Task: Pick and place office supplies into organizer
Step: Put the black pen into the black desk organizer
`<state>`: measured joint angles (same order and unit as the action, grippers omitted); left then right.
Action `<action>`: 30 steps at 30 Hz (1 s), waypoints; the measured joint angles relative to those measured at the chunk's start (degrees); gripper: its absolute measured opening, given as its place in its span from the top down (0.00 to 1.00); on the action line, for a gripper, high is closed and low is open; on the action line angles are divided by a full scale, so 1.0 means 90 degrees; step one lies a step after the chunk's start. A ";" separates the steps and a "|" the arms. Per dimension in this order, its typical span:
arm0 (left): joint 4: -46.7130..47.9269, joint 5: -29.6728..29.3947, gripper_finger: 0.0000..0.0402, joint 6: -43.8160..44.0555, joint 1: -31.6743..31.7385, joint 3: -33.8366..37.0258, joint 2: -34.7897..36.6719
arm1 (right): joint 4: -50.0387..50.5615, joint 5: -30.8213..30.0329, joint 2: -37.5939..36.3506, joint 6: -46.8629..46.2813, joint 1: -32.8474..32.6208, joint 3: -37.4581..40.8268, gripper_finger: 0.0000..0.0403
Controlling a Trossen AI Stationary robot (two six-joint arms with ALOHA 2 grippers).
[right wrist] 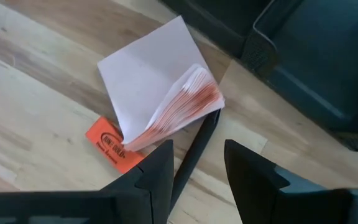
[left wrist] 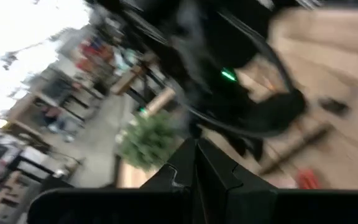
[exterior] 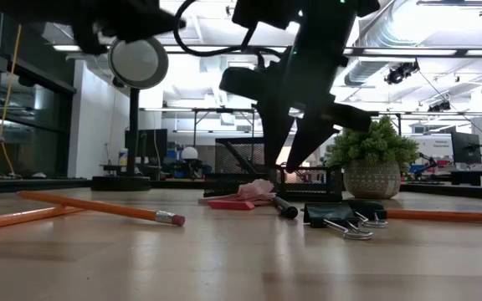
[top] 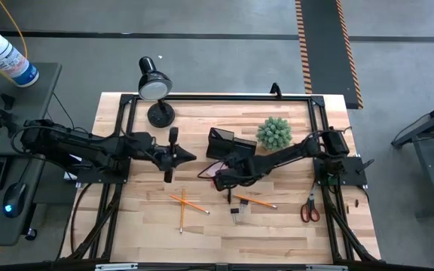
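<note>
High view | three pencils [top: 186,202]; one scissors [top: 310,210]; one sticky pad [right wrist: 160,99]; one organizer [top: 223,142] | right gripper [right wrist: 197,163] spread over black pen [right wrist: 194,149]; left gripper [top: 189,156] pressed together, empty

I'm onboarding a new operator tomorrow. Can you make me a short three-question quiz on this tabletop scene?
1. True or false: the red-handled scissors already stand in the organizer.
2. Which thing lies between the open fingers of the right gripper? A) an orange pencil B) a black pen C) a binder clip
3. Fill in: the left gripper hangs above the table with its fingers ____.

Key
1. False: they lie flat on the table near the right arm's base.
2. B: beside the pink sticky-note pad.
3. shut
</note>
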<state>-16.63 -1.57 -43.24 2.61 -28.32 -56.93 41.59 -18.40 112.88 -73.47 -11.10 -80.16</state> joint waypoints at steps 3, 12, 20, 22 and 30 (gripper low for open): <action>0.0445 0.0015 0.99 -0.0043 -0.0002 0.0000 -0.0002 | -0.0007 0.0040 0.0047 0.0028 0.0033 0.0000 0.66; 0.1252 0.0057 0.99 -0.0036 -0.0002 -0.0002 -0.0002 | -0.0041 0.0348 0.0362 0.0041 0.0028 0.0002 0.66; 0.1110 -0.0284 0.99 0.0017 0.0000 -0.0034 -0.0002 | -0.0051 0.0444 0.0393 0.0046 0.0098 0.0002 0.66; 0.1122 -0.0283 0.99 0.0017 -0.0001 -0.0094 -0.0002 | -0.0077 0.0458 0.0408 0.0044 0.0098 0.0002 0.66; 0.1113 -0.0283 0.99 0.0022 0.0000 -0.0141 -0.0002 | -0.0166 0.0637 0.0554 0.0046 0.0101 0.0002 0.66</action>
<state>-6.61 -4.12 -43.05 2.61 -29.58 -56.95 40.09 -12.67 117.87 -73.06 -10.20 -80.14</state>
